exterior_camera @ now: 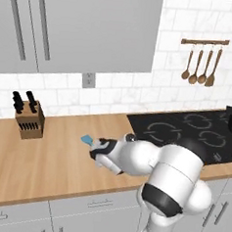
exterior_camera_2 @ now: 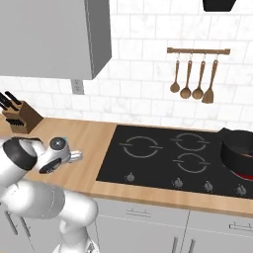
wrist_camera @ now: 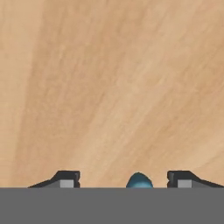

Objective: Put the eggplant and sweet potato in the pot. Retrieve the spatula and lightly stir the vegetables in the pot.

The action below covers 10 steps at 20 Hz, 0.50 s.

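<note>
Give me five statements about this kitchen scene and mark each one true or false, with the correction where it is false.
1. The pot stands on the cooktop. True.
2. The fingers of the hand are clamped tight on the spatula. False: they stand apart, with the blue spatula end between them, not pinched.
3. The knife block sits on the wooden counter. True.
4. The wooden utensils lie on the counter. False: they hang from a rail on the tiled wall.
5. The hand is over the cooktop. False: it is low over the wooden counter, beside the cooktop.
</note>
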Tool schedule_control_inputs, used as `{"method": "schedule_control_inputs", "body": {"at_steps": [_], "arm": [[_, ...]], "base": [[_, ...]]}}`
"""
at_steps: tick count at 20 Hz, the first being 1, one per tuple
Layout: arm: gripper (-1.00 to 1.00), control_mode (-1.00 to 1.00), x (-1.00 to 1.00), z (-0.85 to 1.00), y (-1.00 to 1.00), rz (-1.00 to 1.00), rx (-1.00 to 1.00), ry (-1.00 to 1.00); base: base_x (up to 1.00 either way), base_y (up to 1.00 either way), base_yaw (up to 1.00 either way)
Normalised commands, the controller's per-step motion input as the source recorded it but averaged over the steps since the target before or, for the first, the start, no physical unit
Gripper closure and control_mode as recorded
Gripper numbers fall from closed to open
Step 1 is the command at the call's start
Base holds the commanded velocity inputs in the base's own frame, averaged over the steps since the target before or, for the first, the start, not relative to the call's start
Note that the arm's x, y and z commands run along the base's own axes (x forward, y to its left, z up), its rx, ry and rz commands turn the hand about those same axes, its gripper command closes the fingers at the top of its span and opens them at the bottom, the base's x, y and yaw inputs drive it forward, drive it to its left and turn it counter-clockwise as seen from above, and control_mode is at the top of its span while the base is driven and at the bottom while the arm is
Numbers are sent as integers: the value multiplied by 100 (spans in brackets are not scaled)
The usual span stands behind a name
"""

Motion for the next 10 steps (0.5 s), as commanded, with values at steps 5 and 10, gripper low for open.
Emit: {"method": "schedule_control_inputs", "body": {"at_steps": [5,10], "arm": [[-100,-100,33,0,66,-27,0,3],[-100,-100,25,0,77,-22,0,5]], "base": [[0,0,0],[0,0,0]]}}
